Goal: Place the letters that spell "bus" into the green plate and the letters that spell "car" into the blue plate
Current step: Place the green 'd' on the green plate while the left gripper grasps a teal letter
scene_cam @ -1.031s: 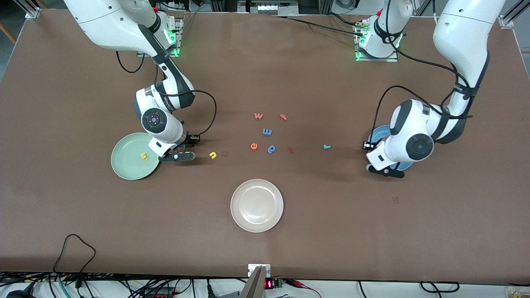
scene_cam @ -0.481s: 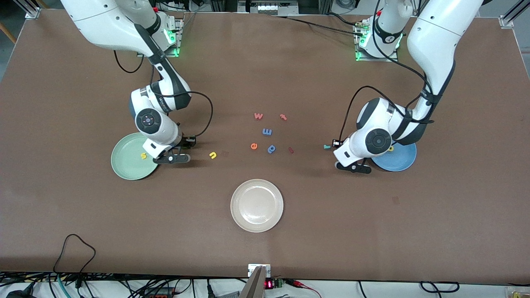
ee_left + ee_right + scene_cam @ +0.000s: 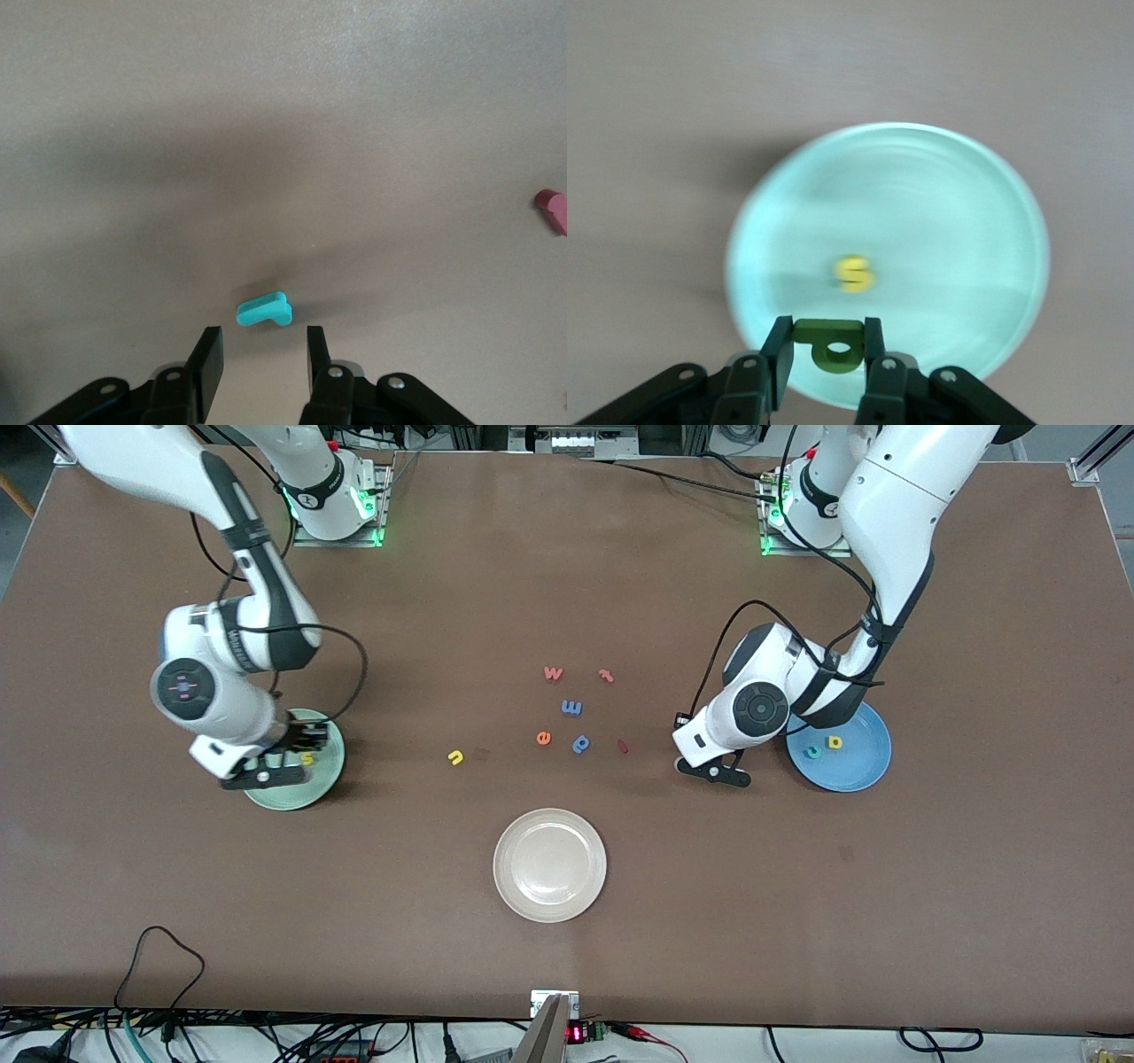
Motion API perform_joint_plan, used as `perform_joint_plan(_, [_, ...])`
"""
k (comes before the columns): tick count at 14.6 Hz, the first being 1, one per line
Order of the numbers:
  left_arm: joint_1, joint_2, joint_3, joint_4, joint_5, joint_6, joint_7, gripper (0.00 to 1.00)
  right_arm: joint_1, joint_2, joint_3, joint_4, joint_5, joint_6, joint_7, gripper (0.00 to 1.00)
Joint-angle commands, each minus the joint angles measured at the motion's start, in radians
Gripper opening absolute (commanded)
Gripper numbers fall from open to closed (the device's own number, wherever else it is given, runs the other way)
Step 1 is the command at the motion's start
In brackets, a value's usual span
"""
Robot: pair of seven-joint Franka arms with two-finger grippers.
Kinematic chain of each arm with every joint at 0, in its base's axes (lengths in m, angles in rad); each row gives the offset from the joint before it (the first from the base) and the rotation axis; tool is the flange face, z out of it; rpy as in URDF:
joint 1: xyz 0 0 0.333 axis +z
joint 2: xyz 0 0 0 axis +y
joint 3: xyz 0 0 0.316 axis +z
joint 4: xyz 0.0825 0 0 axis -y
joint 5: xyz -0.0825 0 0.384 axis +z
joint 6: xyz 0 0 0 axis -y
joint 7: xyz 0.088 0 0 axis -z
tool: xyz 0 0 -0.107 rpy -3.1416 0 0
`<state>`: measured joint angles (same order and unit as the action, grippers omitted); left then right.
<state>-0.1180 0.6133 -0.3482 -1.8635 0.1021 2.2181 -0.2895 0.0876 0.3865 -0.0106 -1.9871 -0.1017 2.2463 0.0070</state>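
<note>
The brown matte tabletop (image 3: pixel 133 886) carries round, shallow-rimmed plates. Over the green plate (image 3: pixel 326 775), which holds a yellow s (image 3: pixel 855 273), the right pincer (image 3: pixel 828 350) pinches the dark green b (image 3: pixel 831 341) by its stem. The blue plate (image 3: pixel 864 766) holds a teal c (image 3: pixel 811 752) and yellow a (image 3: pixel 834 741). Just beside it, the left pincer (image 3: pixel 263 363), spread, brackets the teal r (image 3: pixel 263 309). The yellow u (image 3: pixel 455 757) lies between the plates. The letters look light, hard and rigid; pinch flat edges gently.

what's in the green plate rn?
A yellow s lies in the green plate. Over it, the right gripper holds the dark green b. The arm covers part of the plate in front view.
</note>
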Motion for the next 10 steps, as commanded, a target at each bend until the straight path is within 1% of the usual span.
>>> perform_joint_plan(1, [0.008,0.029,0.0,0.009,-0.012,0.034,0.004,0.46,-0.016,0.023,-0.029,-0.001,-0.007,0.004,-0.067,0.02])
perform_joint_plan(2, [0.006,0.034,0.0,0.007,-0.012,0.046,0.004,0.46,-0.02,0.032,-0.029,-0.001,-0.006,0.009,-0.067,0.05])
perform_joint_plan(3, [0.006,0.037,0.0,0.007,-0.012,0.048,0.004,0.46,-0.02,0.04,-0.029,-0.001,-0.006,0.024,-0.067,0.14])
perform_joint_plan(4, [0.006,0.039,0.0,0.007,-0.012,0.051,0.004,0.46,-0.022,0.044,-0.029,-0.001,-0.006,0.033,-0.067,0.39])
perform_joint_plan(5, [0.006,0.04,0.0,0.006,-0.012,0.052,0.004,0.46,-0.022,0.046,-0.029,-0.001,-0.006,0.035,-0.067,0.79])
perform_joint_plan(6, [0.008,0.045,0.0,0.006,-0.012,0.052,0.004,0.46,-0.02,0.043,-0.029,-0.001,-0.004,0.035,-0.064,1.0])
perform_joint_plan(10, [0.008,0.048,0.002,0.004,-0.012,0.06,0.004,0.44,0.039,0.009,-0.023,0.001,0.011,0.027,-0.009,1.0])
